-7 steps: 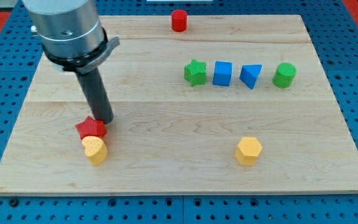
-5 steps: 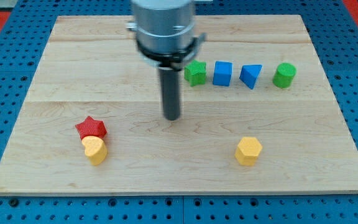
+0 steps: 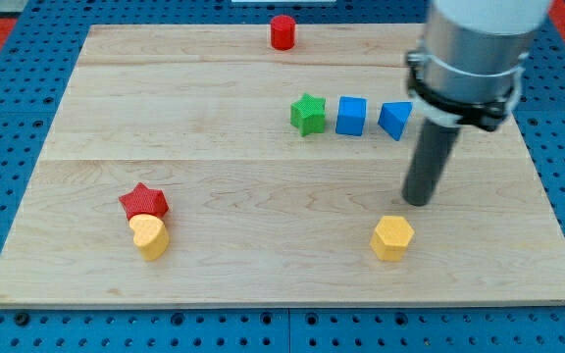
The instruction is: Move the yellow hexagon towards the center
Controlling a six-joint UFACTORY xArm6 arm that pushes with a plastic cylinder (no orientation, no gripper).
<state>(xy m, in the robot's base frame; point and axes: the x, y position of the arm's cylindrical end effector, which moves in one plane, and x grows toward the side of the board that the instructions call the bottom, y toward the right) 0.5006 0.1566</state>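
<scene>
The yellow hexagon (image 3: 392, 237) lies on the wooden board (image 3: 263, 255) at the lower right of the view. My tip (image 3: 418, 201) rests on the board just above and slightly right of the hexagon, a small gap apart from it. The arm's grey body rises toward the view's top right and hides the green cylinder seen earlier.
A red star (image 3: 144, 202) touches a yellow block (image 3: 150, 236) at the lower left. A green star (image 3: 308, 114), a blue cube (image 3: 351, 116) and a blue triangular block (image 3: 394, 120) form a row at upper right. A red cylinder (image 3: 282, 32) stands at the top edge.
My tip has swept from beside the red star at the left, across the middle, to just above the yellow hexagon at the right. No block has moved.
</scene>
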